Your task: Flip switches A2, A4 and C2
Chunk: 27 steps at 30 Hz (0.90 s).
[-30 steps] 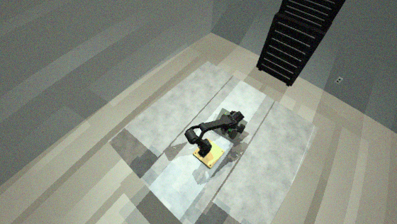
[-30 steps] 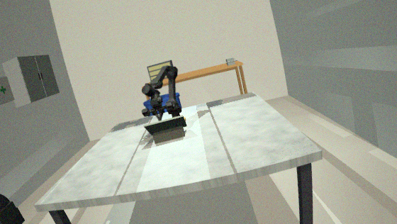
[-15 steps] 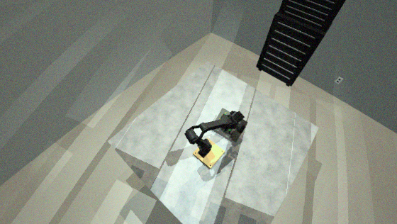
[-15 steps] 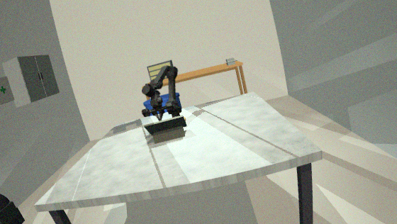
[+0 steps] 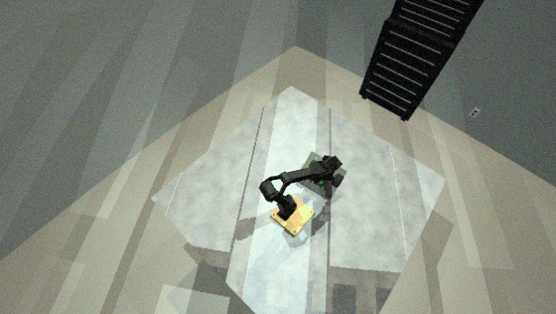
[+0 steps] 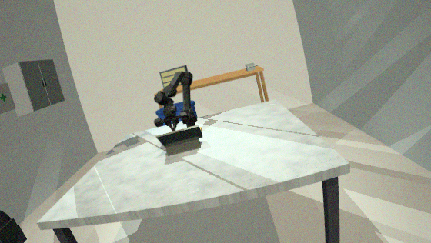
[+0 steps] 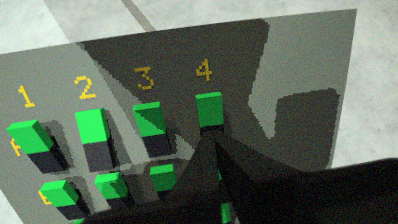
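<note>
The tilted grey switch panel (image 5: pixel 325 191) (image 6: pixel 182 136) (image 7: pixel 310 45) carries green-faced rocker switches with dark lower parts. In the wrist view, switch A2 (image 7: pixel 92 127) shows a broad bright green face, and A1 (image 7: pixel 32 137) and A3 (image 7: pixel 151 120) flank it. Switch A4 (image 7: pixel 210 111) is in shadow, its green face at the far end. My gripper (image 7: pixel 211 137) (image 6: pixel 174 130) is shut and empty, its tips at the near end of A4; whether they touch it cannot be told. The fingers cover much of column 4 behind A4. Switch C2 is not clearly visible.
The panel stands on the pale marble table (image 5: pixel 367 224) (image 6: pixel 246 154) in front of the arm's base. Row B switches, such as B2 (image 7: pixel 111 185) and B3 (image 7: pixel 163 177), sit close below row A. Shadows cross the panel.
</note>
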Each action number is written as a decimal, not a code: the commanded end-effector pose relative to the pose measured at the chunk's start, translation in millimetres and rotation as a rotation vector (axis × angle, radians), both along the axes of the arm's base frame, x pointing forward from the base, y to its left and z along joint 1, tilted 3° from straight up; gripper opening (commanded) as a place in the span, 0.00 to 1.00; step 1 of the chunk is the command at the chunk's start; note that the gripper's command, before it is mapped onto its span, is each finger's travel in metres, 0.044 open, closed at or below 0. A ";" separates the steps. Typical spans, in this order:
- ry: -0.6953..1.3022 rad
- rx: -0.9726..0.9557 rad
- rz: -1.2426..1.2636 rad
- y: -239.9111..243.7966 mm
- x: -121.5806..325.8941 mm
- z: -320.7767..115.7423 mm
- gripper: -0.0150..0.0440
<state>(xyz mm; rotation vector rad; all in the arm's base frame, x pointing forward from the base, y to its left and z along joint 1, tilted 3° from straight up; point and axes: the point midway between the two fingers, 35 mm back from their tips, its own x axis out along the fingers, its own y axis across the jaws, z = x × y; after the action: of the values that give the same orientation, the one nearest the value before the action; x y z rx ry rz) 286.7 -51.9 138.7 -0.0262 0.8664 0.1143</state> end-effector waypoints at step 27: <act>0.037 0.002 -0.006 53.6 -109.3 1.4 0.25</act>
<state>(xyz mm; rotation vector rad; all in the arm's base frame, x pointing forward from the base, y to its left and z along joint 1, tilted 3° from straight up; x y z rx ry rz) 186.9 -2.3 151.2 -0.0259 0.8970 0.1211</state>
